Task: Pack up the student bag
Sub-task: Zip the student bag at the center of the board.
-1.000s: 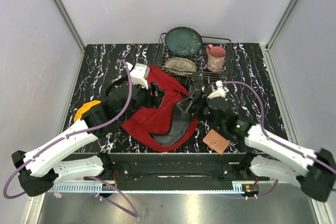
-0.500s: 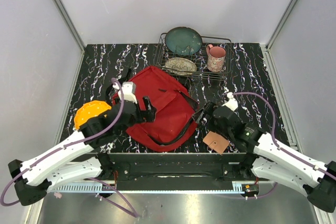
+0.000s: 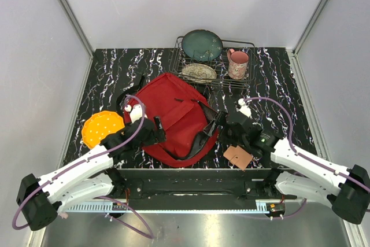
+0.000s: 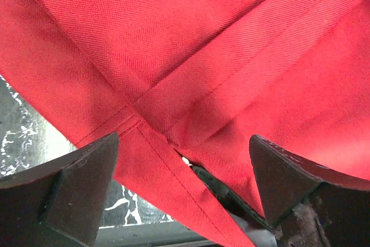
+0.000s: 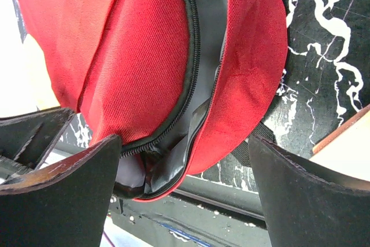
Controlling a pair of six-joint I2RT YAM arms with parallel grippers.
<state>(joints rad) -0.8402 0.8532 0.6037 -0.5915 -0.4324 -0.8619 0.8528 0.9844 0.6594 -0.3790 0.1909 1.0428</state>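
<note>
My left gripper [image 4: 182,146] and right gripper [image 5: 184,142] gape empty beside the student bag [image 3: 173,111]; mouth unzipped, so next, probably: grip its edge.

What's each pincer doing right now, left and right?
Left pincer: open, over the student bag, holding nothing.
Right pincer: open, facing its unzipped opening, holding nothing.

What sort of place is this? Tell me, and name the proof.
Probably a robot test cell: bare white walls, a marbled black table, a wire dish rack, the student bag.
</note>
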